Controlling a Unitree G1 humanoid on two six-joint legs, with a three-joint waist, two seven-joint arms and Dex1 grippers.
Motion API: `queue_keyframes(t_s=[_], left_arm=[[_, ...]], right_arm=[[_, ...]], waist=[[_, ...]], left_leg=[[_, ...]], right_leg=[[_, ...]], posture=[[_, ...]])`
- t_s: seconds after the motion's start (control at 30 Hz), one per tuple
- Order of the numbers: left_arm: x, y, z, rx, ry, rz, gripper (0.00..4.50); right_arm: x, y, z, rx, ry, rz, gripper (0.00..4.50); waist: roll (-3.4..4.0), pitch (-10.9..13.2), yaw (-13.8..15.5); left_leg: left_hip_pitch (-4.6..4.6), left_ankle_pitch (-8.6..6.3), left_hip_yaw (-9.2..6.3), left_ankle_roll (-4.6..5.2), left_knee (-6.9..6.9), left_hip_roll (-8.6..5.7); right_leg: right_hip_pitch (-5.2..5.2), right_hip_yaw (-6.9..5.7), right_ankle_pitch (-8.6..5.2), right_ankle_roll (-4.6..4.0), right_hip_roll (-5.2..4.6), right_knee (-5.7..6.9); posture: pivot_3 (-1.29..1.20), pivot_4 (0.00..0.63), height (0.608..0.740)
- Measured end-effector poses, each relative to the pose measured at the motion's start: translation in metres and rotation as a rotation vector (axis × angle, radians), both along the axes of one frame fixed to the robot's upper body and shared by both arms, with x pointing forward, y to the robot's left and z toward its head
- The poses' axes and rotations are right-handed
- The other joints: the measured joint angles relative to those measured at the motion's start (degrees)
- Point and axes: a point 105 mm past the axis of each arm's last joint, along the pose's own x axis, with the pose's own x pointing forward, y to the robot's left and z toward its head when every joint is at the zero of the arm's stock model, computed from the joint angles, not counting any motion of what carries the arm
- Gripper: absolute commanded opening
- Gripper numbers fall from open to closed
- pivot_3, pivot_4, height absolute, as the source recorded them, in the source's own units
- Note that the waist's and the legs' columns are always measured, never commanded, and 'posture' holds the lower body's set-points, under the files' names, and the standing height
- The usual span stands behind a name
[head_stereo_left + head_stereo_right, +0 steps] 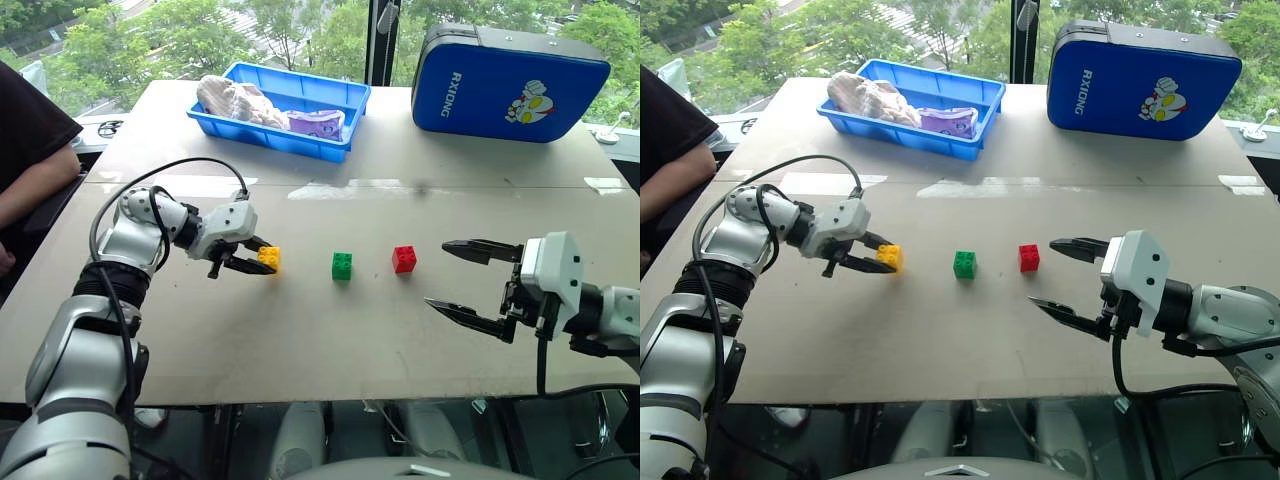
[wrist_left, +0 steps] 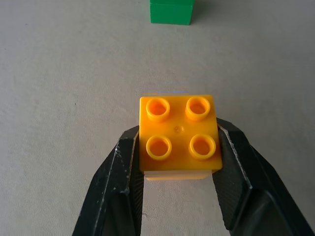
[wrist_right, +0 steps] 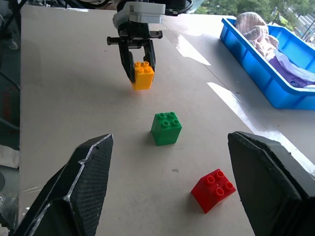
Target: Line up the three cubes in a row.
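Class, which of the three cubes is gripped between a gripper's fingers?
The yellow cube: the left gripper is shut on it. The green cube and red cube stand free.

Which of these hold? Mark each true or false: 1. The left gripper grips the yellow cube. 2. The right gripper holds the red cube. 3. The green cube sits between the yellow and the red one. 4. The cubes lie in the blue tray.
1. True: the left gripper is closed on the yellow cube, one finger on each side.
2. False: the right gripper is open and holds nothing; the red cube sits on the table, apart from it.
3. True: the green cube is the middle one.
4. False: the blue tray holds crumpled cloth items; the cubes are out on the table.
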Motion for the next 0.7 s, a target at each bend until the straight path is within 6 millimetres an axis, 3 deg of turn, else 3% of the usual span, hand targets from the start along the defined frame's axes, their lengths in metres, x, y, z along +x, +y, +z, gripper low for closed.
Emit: queue_keyframes(t_s=[0.27,0.33,0.37,0.5,0.7], left_arm=[[0.000,0.000,-0.004,0.003,-0.015,-0.021,1.30],[0.000,-0.002,-0.005,-0.001,-0.012,-0.023,2.30],[0.000,-0.002,-0.006,-0.001,-0.010,-0.022,2.45],[-0.001,-0.001,-0.006,-0.008,-0.008,-0.018,4.32],[-0.010,0.009,-0.006,-0.035,-0.017,0.024,4.42]], right_arm=[[0.000,-0.002,0.001,-0.011,-0.002,-0.006,3.81],[0.000,-0.002,0.001,-0.011,-0.002,-0.005,3.81],[0.000,-0.002,0.001,-0.011,-0.001,-0.005,3.81],[0.000,-0.002,0.000,-0.011,0.001,-0.004,3.81],[0.000,-0.005,-0.005,-0.018,0.022,-0.011,3.81]], waist=[[0.00,0.0,0.0],[0.00,0.0,0.0],[0.00,0.0,0.0],[0.00,0.0,0.0],[0.00,0.0,-0.2]], left_leg=[[0.00,0.00,-0.01,0.00,0.01,0.02],[0.00,0.00,-0.01,0.00,0.01,0.02],[0.00,0.00,-0.01,0.00,0.01,0.01],[0.00,0.00,-0.01,0.00,0.01,0.01],[0.01,0.00,-0.02,0.00,0.01,0.08]], right_leg=[[0.00,0.00,0.00,0.00,0.00,0.00],[0.00,0.00,0.00,0.00,0.00,0.00],[0.00,0.00,0.00,0.00,0.00,0.00],[0.00,0.00,0.01,0.00,0.00,0.00],[-0.01,0.01,0.00,0.00,0.00,0.01]], posture=[[0.00,0.150,0.740],[0.00,0.150,0.740],[0.00,0.150,0.740],[0.00,0.150,0.740],[0.00,0.150,0.740]])
